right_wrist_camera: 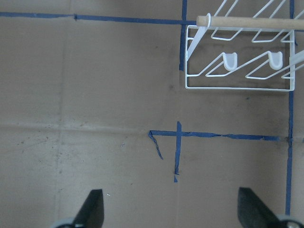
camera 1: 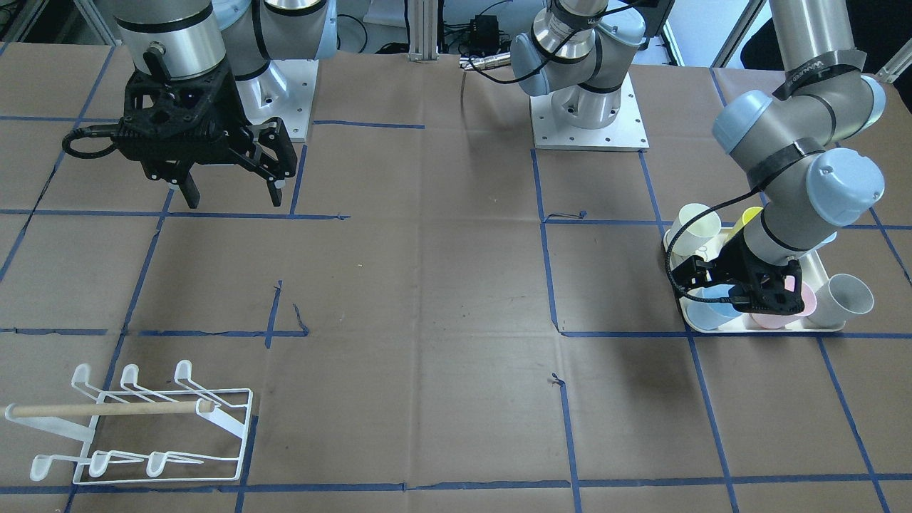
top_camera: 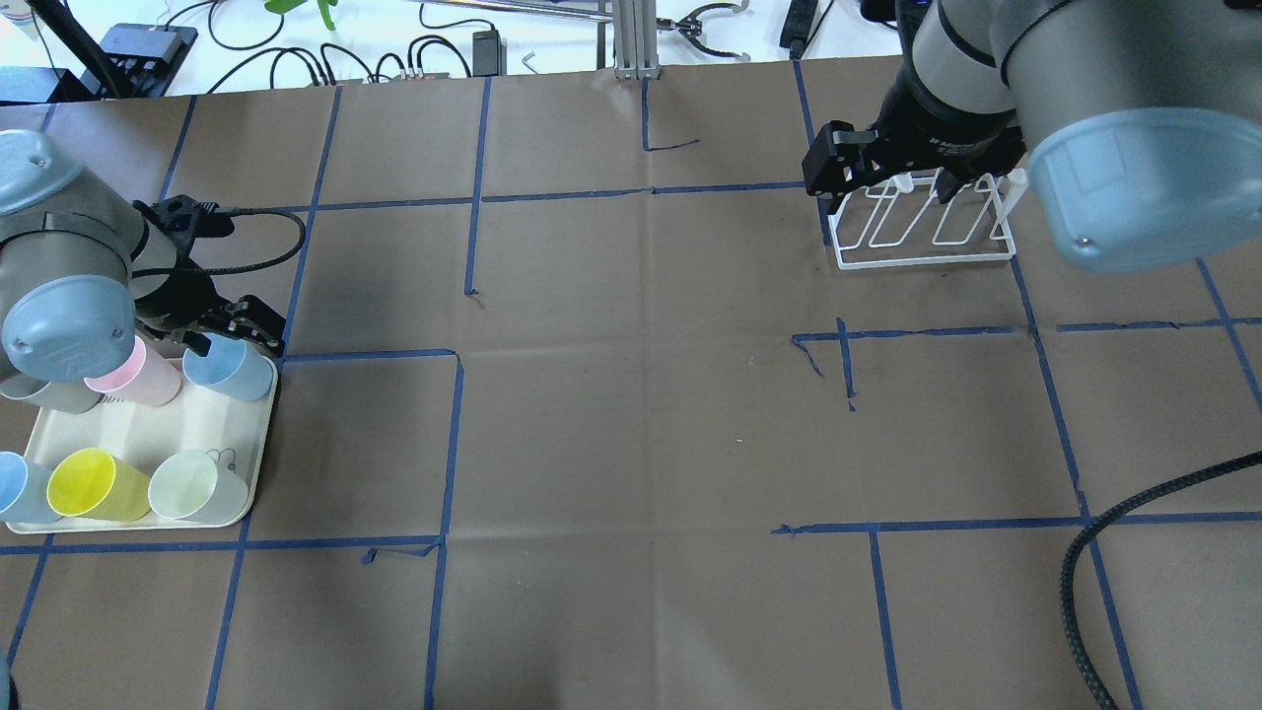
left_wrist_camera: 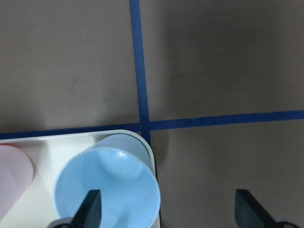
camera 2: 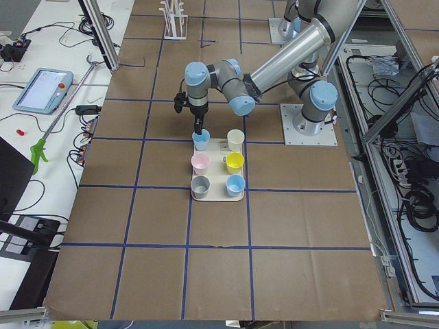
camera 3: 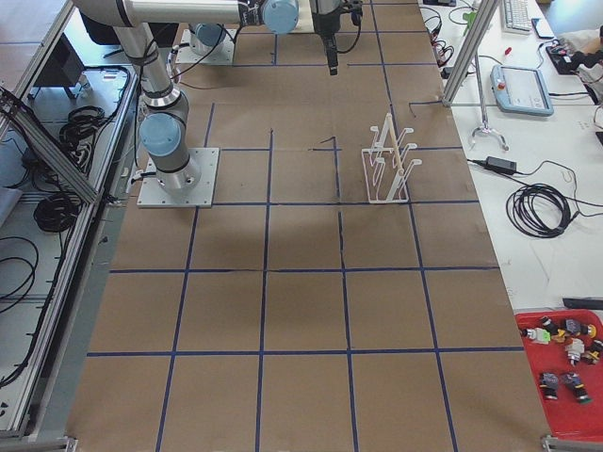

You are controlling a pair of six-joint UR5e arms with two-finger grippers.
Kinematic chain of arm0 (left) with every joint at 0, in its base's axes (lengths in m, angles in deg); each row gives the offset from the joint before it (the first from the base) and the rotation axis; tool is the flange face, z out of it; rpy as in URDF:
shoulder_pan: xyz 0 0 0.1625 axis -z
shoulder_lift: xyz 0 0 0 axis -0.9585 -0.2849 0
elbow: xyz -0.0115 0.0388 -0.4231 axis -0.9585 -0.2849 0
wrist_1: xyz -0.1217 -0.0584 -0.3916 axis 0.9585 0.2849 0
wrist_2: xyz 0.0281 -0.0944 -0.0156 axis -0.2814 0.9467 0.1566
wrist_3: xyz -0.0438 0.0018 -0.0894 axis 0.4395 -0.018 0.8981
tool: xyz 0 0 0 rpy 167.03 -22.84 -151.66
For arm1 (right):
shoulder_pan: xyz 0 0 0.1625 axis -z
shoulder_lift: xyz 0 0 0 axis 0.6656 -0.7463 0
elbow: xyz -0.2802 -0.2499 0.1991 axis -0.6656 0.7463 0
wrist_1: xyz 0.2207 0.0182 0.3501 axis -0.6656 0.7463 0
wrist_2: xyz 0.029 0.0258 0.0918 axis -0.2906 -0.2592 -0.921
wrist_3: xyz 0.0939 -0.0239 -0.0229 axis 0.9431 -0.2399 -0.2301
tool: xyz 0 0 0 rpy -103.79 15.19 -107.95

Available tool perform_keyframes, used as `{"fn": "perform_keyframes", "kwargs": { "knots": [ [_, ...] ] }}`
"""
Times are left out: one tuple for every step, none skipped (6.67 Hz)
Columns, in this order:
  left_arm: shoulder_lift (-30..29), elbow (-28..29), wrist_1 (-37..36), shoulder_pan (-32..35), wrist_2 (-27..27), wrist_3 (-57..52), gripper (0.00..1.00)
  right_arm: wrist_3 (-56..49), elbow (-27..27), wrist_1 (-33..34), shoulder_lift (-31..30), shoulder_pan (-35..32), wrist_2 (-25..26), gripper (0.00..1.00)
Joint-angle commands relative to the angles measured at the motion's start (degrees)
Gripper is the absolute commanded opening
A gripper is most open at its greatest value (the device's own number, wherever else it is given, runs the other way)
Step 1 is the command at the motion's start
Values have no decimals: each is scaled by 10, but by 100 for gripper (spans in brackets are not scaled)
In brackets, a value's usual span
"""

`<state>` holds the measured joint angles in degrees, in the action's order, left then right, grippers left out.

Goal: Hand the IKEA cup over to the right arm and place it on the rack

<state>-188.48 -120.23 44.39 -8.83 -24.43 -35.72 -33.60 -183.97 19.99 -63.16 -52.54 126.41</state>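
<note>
A light blue IKEA cup [left_wrist_camera: 107,190] stands upright at a corner of the cream tray [top_camera: 148,434]; it also shows in the overhead view [top_camera: 229,367]. My left gripper [left_wrist_camera: 168,209] is open just above it, with one finger [left_wrist_camera: 90,209] above the cup's mouth and the other outside, over the table. The white wire rack [camera 1: 142,427] with its wooden dowel stands on the table and holds no cup; it shows in the overhead view [top_camera: 927,232] too. My right gripper [camera 1: 234,199] is open and empty, held high above the table near the rack [right_wrist_camera: 237,61].
The tray also holds a pink cup [top_camera: 138,375], a grey cup [top_camera: 54,394], a yellow cup [top_camera: 94,485], a pale green cup [top_camera: 192,488] and a second blue cup [top_camera: 15,488]. Brown paper with blue tape lines covers the table.
</note>
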Motion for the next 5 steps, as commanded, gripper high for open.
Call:
{"fn": "perform_keyframes", "kwargs": {
  "knots": [
    [-12,-7,-12,-12,-1,2,100,1,-6,88,18,0,-12,100],
    [-10,-7,-12,-12,-1,2,100,3,-8,119,27,0,-32,100],
    [-9,-6,-15,-12,-1,2,91,8,-21,158,33,0,-54,100],
    [-8,-2,-15,-12,-2,2,62,75,-54,227,34,0,-67,100],
    [-8,1,-14,-12,-2,2,31,136,-84,289,33,-1,-97,100]
  ]
}}
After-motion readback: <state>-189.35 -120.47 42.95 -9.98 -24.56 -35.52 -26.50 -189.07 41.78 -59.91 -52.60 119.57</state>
